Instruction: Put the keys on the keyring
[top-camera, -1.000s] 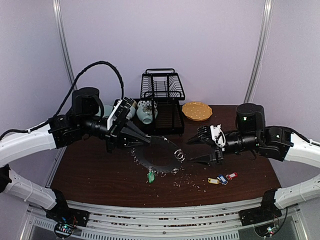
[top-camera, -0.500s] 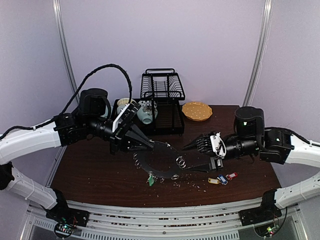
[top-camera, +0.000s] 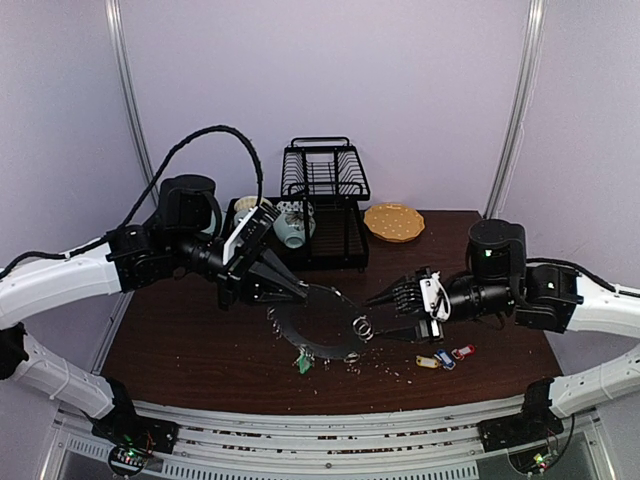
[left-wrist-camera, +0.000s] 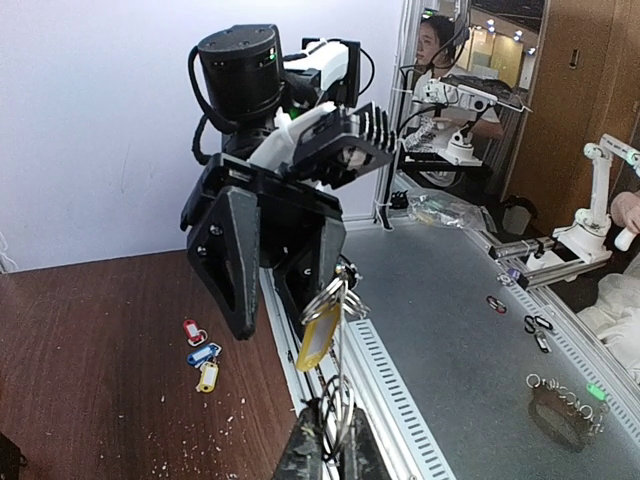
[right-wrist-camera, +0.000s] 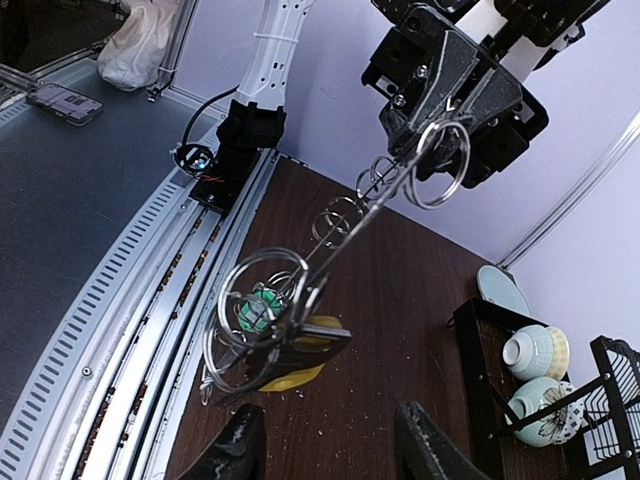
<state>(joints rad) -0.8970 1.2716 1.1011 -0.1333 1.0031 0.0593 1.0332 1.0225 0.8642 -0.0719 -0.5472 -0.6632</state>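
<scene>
The left pincer (top-camera: 305, 292) is clenching the probably stiff, light keyring (top-camera: 295, 335) by its rim at frame centre, the right pincer (top-camera: 378, 318) is gaping beside it, and the small, likely slippery keys (top-camera: 443, 358) at lower right are best gripped by their tags (top-camera: 463, 351).

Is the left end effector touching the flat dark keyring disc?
Touching. Right wrist view shows the left end effector clamped on the flat dark keyring disc, seen edge-on.

Dark grey keyring (top-camera: 297, 335), red tag (top-camera: 463, 351), blue tag (top-camera: 444, 358), yellow tag (top-camera: 427, 362), green tag (top-camera: 302, 363), orange plate (top-camera: 393, 222), brown table (top-camera: 180, 325)
</scene>
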